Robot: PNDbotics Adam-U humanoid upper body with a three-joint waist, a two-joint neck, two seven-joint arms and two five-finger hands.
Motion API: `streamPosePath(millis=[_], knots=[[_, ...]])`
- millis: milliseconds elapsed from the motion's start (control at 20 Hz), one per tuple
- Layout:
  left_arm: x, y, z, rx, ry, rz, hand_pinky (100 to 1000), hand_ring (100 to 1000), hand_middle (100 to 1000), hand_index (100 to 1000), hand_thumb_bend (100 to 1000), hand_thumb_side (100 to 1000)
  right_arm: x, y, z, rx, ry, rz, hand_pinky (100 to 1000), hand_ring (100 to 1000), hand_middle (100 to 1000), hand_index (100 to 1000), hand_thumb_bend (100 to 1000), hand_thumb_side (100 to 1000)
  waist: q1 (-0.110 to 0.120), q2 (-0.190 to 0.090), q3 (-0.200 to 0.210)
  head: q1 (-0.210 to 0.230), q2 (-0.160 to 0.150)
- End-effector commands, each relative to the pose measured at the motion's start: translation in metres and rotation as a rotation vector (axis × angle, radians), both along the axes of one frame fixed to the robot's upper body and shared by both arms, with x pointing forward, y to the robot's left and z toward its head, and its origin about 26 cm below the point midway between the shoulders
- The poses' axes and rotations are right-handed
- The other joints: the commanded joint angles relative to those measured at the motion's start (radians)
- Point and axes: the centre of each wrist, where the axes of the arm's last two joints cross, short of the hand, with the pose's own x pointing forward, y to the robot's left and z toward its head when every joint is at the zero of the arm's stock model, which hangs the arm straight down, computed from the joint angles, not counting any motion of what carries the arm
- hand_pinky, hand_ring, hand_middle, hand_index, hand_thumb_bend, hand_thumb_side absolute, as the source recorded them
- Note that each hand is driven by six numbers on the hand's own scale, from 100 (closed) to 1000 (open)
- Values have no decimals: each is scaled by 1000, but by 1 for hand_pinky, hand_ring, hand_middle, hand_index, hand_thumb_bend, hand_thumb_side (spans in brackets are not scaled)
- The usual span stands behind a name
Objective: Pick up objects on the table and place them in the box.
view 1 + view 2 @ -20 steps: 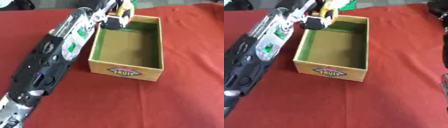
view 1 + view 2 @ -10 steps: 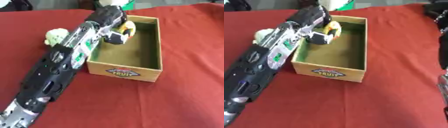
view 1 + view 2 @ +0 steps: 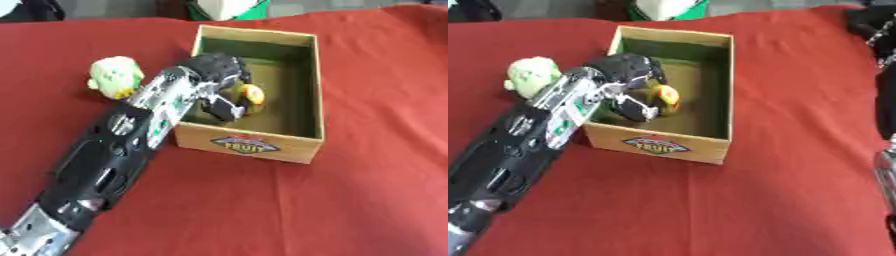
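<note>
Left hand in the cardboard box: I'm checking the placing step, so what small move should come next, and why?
Probably open the fingers and let go. The left hand reaches over the near-left wall of the open cardboard box, curled round a small yellow and red toy that sits low inside, near the floor. A pale green plush toy lies on the red cloth outside, left of the box, likely next.

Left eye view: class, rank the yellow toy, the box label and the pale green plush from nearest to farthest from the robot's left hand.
1. Yellow toy: inside the box, at the left hand's fingers.
2. Box label: on the near outer wall, below the hand.
3. Pale green plush: on the cloth, left of the box.
</note>
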Motion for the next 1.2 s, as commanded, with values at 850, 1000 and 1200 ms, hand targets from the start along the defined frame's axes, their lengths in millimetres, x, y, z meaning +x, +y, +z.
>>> streamPosePath(millis=[850,1000,1200], knots=[[-57,29,103,-360,-404,72,732,871,832,911,365,828,-4,-2,4,-13,-17,-20,828,780,625,916,100,898,-11,-22,22,-12,-10],[-62,57,116,-388,-395,109,736,875,836,923,391,837,-5,-5,2,-14,-11,-33,828,780,625,916,100,897,-9,-28,34,-27,-1],[-58,95,126,-313,-330,196,758,893,856,935,490,876,-6,-6,1,-16,-7,-44,827,780,626,915,100,898,-8,-35,46,-39,3]])
